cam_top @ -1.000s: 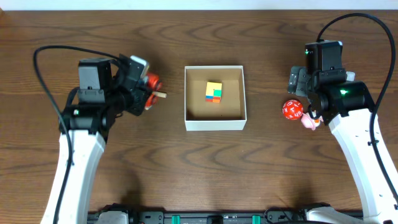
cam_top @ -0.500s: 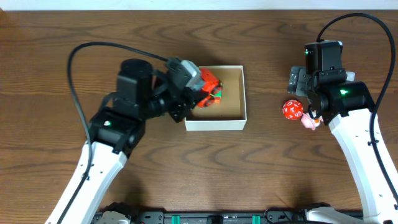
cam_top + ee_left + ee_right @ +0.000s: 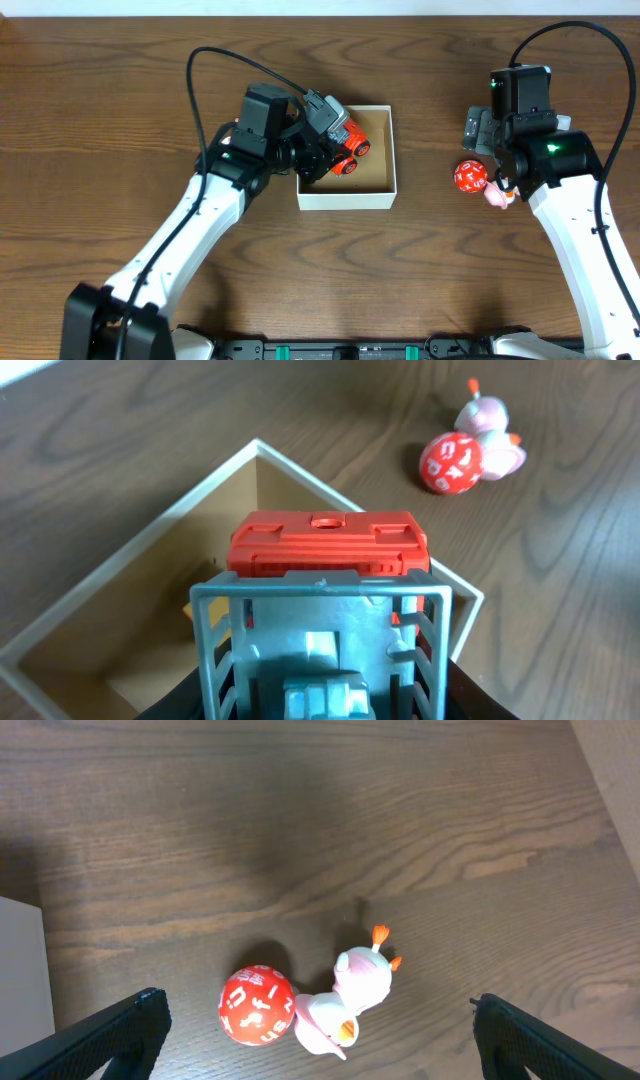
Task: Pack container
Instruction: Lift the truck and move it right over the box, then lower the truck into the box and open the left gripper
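Note:
The container (image 3: 345,200) is a shallow square box with white walls and a brown inside, at the table's middle. It also shows in the left wrist view (image 3: 150,525). My left gripper (image 3: 335,138) is shut on a red and grey toy truck (image 3: 347,152) and holds it over the container's left half. In the left wrist view the truck (image 3: 325,545) fills the space between the fingers (image 3: 325,700). My right gripper (image 3: 490,172) is open and empty, hovering over a red lettered ball (image 3: 470,177) and a pink duck toy (image 3: 497,195).
In the right wrist view the ball (image 3: 257,1006) and the duck (image 3: 350,995) touch each other on the wood, between the open fingers (image 3: 320,1020). The container's white corner (image 3: 15,980) shows at the left. Both arms' black cables loop above the table.
My left arm has swung right from the table's left side, carrying the toy truck to a spot over the container. The multicoloured cube inside is now covered. The right arm has not moved.

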